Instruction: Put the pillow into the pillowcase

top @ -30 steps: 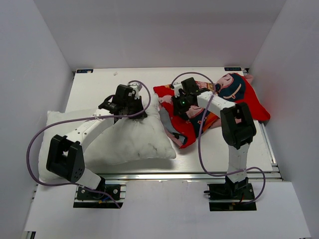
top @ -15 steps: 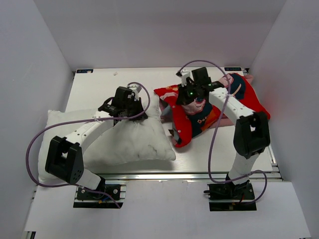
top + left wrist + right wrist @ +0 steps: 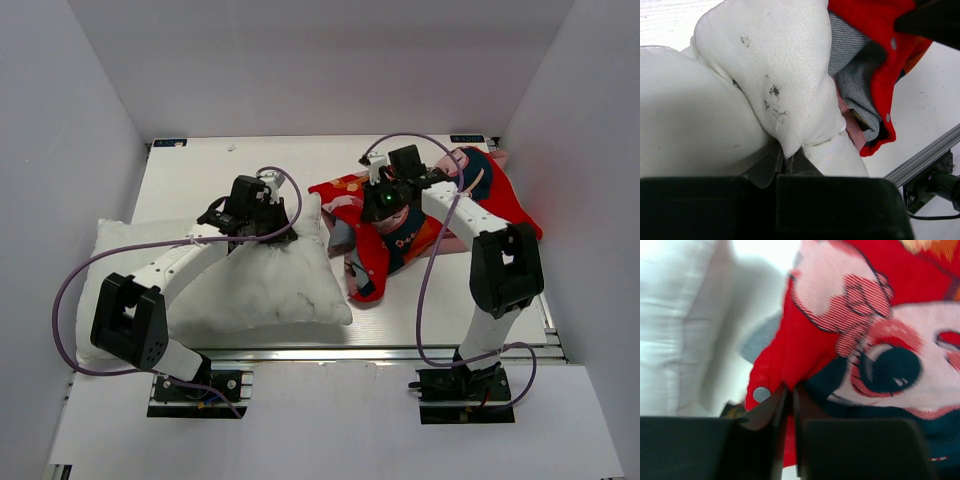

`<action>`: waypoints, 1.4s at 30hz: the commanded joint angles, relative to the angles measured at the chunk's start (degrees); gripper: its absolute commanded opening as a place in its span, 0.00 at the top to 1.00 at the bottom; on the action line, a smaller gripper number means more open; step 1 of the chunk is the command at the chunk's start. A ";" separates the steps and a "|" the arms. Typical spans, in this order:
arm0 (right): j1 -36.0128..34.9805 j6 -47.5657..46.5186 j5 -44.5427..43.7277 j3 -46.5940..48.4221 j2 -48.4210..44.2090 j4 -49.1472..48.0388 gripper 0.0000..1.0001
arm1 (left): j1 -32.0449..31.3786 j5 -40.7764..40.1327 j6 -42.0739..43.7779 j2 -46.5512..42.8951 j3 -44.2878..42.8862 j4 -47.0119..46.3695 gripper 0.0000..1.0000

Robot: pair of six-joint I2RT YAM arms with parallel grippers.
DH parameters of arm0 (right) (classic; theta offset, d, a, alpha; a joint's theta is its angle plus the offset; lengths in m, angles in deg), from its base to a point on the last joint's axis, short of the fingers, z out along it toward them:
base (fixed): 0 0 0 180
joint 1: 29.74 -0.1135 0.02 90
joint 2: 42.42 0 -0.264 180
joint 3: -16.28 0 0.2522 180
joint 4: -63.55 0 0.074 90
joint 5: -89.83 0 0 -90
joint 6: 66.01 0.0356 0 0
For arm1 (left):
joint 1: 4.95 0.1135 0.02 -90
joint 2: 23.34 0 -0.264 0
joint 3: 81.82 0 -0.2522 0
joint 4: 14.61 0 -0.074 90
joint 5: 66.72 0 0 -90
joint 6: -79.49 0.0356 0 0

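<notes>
The white pillow lies at the near left of the table. My left gripper is shut on its far right corner, and the left wrist view shows that speckled corner pinched between the jaws. The red pillowcase lies at the far right, its open end hanging beside the pillow. My right gripper is shut on the pillowcase's upper edge and holds it lifted. The right wrist view shows the red hem with a silver snap between the jaws, and the pillow to the left.
The white table has an aluminium rail along its near edge. White walls enclose the space on the left, right and back. Purple cables loop from both arms.
My right gripper has moved up and back with the pillowcase edge, lifting the opening off the table. The left arm and the pillow have barely moved.
</notes>
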 commanded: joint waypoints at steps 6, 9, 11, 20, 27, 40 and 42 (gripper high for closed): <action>-1.29 -7.52 -11.94 -3.46 -6.73 -5.88 0.50 | -0.25 0.58 1.35 -4.68 1.36 5.24 1.00; -2.87 -11.13 -12.39 -4.44 -11.65 -7.13 0.40 | -0.25 -0.47 1.88 -6.61 0.83 7.44 1.00; -5.15 -12.62 -13.52 -5.49 -14.12 -6.86 0.39 | -0.25 -1.35 2.06 -8.37 0.48 8.94 1.00; -22.99 -12.28 -39.44 -13.05 -13.34 -11.87 0.29 | -0.25 -3.72 0.65 -15.05 2.06 12.01 1.00; -23.62 -17.45 -51.67 -10.68 -5.25 -14.50 0.27 | -0.25 -6.36 -0.49 -20.76 4.61 13.95 1.00; -23.09 -21.16 -52.38 -12.61 -5.51 -15.48 0.54 | -0.25 -6.54 -1.90 -24.81 7.25 13.78 1.00; -22.22 -20.98 -51.41 -12.61 -5.25 -14.95 0.68 | -0.25 -5.75 -1.99 -24.20 7.25 12.64 1.00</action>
